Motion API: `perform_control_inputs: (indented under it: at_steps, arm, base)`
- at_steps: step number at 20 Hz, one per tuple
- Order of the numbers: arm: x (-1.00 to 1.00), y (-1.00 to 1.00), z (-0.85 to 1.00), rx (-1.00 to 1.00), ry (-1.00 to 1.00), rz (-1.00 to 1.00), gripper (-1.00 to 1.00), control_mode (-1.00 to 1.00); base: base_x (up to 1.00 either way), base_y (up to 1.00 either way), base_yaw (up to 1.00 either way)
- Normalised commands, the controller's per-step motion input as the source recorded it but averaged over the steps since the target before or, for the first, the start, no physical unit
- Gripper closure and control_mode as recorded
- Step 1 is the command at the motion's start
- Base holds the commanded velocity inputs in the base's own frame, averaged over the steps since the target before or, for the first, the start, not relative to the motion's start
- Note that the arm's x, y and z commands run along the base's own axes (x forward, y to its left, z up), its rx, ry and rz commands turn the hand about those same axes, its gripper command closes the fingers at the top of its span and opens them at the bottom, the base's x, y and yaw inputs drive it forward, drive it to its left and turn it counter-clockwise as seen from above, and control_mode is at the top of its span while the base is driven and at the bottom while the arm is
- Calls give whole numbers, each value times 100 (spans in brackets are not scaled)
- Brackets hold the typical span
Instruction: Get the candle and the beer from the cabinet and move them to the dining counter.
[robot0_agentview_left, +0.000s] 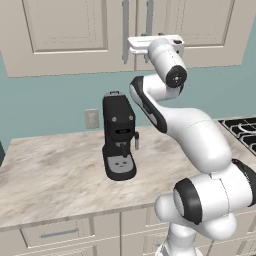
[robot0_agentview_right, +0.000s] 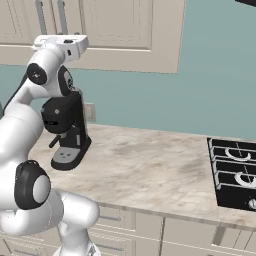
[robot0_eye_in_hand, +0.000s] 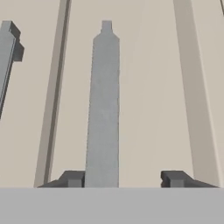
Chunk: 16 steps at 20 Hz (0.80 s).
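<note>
The cabinet (robot0_agentview_left: 65, 30) hangs shut on the teal wall (robot0_agentview_left: 50, 100), doors closed, and the gripper (robot0_eye_in_hand: 122, 178) is up at the right-hand door's grey bar handle (robot0_eye_in_hand: 103, 109), fingers (robot0_eye_in_hand: 72, 178) spread either side of it, left fingertip just beside the bar, right one apart, no pinch visible. Second handle (robot0_eye_in_hand: 6, 57) sits at the hand view's left edge. No readable labels; below, a black coffee machine (robot0_agentview_left: 118, 136) stands near the back edge of the marbled worktop (robot0_agentview_left: 55, 175), with drawers (robot0_agentview_left: 57, 232) under its front edge and a black stove (robot0_agentview_right: 234, 172) at its right end.
</note>
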Motion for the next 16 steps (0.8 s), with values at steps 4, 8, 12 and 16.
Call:
perform_control_inputs:
  at_steps: [4,8,12,16]
  arm:
    - [0,0,0,0,0,0,100,-100]
    - [0,0,0,0,0,0,100,-100]
    - [0,0,0,0,0,0,100,-100]
    - [0,0,0,0,0,0,100,-100]
  base:
    - [0,0,0]
    - [0,0,0]
    - [0,0,0]
    - [0,0,0]
